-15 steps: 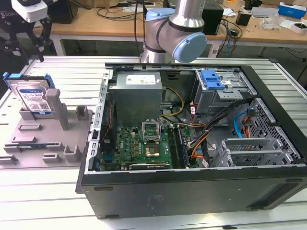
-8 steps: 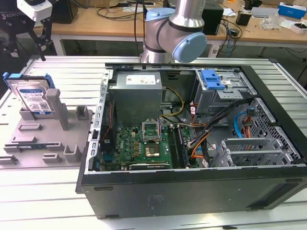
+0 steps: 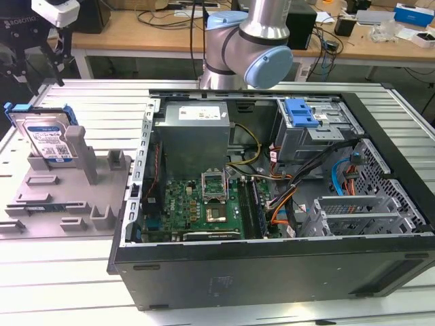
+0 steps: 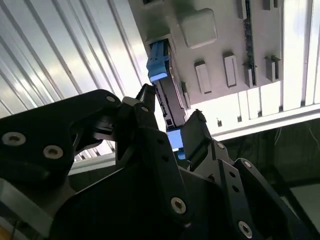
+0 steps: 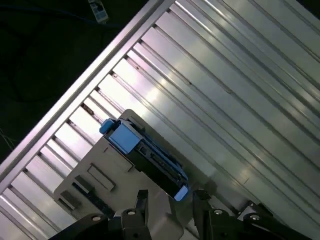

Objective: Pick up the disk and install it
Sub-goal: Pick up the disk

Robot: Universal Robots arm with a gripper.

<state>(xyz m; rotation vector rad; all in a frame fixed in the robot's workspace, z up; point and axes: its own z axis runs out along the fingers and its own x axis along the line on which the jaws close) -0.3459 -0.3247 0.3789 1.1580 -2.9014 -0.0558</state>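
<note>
Ribbed metal table (image 3: 102,102), disk (image 3: 46,139) upright in holder (image 3: 75,197) below spread-fingered gripper (image 3: 42,80)

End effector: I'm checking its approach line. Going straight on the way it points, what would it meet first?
Probably the disk, standing on edge in the grey holder; both wrist views show it ahead, between the fingers of the open end effector. Depth is unclear.

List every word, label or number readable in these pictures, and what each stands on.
No text here can be quoted as it reads.
Label on the disk: white-and-blue print, too small to read.
Label on the power supply: too small to read.
White lettering on the black housing at the arm's wrist: a maker's mark, left unquoted.
</note>
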